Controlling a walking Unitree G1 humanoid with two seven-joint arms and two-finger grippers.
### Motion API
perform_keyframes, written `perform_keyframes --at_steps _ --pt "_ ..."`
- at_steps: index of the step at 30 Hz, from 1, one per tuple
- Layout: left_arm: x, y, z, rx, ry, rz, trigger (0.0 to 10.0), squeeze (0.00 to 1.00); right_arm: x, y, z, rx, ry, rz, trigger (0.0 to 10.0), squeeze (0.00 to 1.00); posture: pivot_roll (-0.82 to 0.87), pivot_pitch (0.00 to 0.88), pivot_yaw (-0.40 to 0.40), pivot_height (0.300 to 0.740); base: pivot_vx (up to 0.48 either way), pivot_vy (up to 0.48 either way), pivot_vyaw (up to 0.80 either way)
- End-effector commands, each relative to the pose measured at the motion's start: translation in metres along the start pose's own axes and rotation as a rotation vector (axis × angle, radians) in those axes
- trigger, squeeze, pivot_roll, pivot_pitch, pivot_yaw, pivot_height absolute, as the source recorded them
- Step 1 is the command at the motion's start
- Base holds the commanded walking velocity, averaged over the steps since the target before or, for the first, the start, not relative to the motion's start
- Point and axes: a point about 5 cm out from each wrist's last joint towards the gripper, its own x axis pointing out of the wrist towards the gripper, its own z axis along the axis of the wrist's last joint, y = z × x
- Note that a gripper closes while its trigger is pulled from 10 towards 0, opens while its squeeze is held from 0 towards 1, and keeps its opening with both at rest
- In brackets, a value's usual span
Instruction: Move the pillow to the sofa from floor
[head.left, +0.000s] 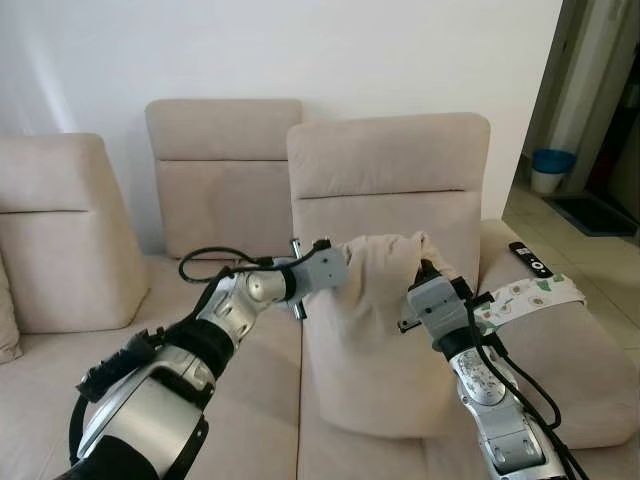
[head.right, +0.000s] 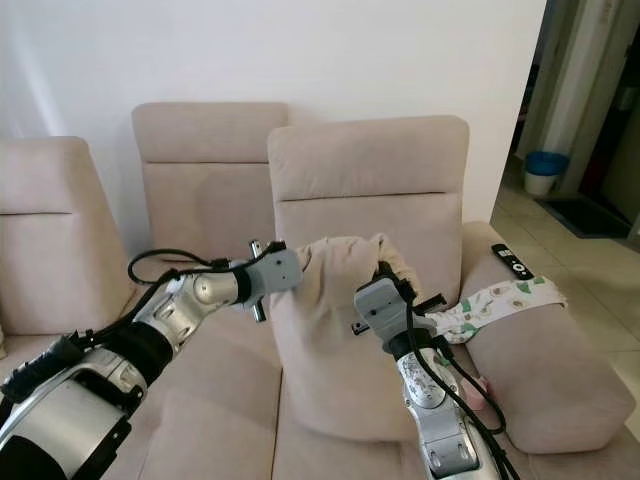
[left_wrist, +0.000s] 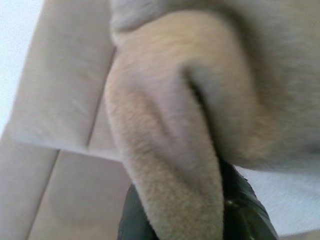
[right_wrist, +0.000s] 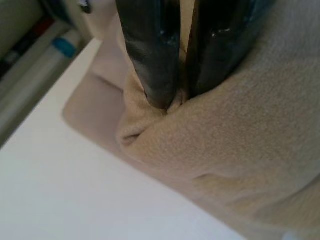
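A beige pillow (head.left: 370, 330) stands upright in front of the sofa's middle backrest (head.left: 390, 165), and its lower edge reaches the seat cushion (head.left: 250, 400). My left gripper (head.left: 340, 270) is shut on the pillow's upper left corner. In the left wrist view a fold of the pillow (left_wrist: 165, 130) runs between the dark fingers (left_wrist: 245, 210). At the upper right corner, my right gripper (head.left: 425, 272) is also shut on the pillow. In the right wrist view its two black fingers (right_wrist: 150, 60) pinch the fabric (right_wrist: 240, 140) tightly.
A black remote control (head.left: 531, 260) and a patterned cloth (head.left: 530, 297) lie on the sofa's right armrest. A blue bin (head.left: 551, 168) stands on the tiled floor beyond a doorway at the right. A white wall rises behind the sofa.
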Motion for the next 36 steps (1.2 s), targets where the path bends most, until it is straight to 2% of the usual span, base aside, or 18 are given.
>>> perform_keyframes --at_steps 1,8,14,16,21,23,31,36 --pt "0.002 0.014 0.028 0.059 -0.084 0.036 10.0 0.00 0.004 0.023 0.010 0.031 -0.032 0.125 10.0 0.00 -0.17 0.000 0.065 0.740 0.000 0.000 0.00" --pt "0.001 0.009 0.018 0.078 -0.025 -0.024 10.0 0.00 -0.004 0.033 -0.001 0.060 0.037 0.189 10.0 0.00 -0.17 0.000 0.065 0.740 0.000 0.000 0.00" --pt "-0.002 0.009 0.016 0.097 -0.010 -0.063 10.0 0.00 -0.004 0.031 0.002 0.074 0.035 0.186 10.0 0.00 -0.17 0.000 0.067 0.740 0.000 0.000 0.00" --pt "-0.007 0.021 0.019 0.124 0.001 -0.046 10.0 0.00 -0.001 0.025 0.009 0.098 0.016 0.167 10.0 0.00 -0.17 0.000 0.068 0.740 0.000 0.000 0.00" --pt "-0.011 0.033 0.023 0.147 0.009 -0.025 10.0 0.00 0.003 0.019 0.014 0.114 0.002 0.154 10.0 0.00 -0.17 0.000 0.069 0.740 0.000 0.000 0.00" --pt "-0.014 0.043 0.024 0.169 0.025 -0.005 10.0 0.00 0.005 0.015 0.018 0.128 -0.007 0.146 10.0 0.00 -0.17 0.000 0.072 0.740 0.000 0.000 0.00" --pt "-0.020 0.049 0.020 0.214 0.081 -0.042 10.0 0.00 0.007 0.010 0.022 0.183 0.006 0.166 10.0 0.00 -0.18 0.000 0.075 0.740 0.000 0.000 0.00" --pt "-0.020 0.049 0.020 0.214 0.081 -0.042 10.0 0.00 0.007 0.010 0.022 0.183 0.006 0.166 10.0 0.00 -0.18 0.000 0.075 0.740 0.000 0.000 0.00"
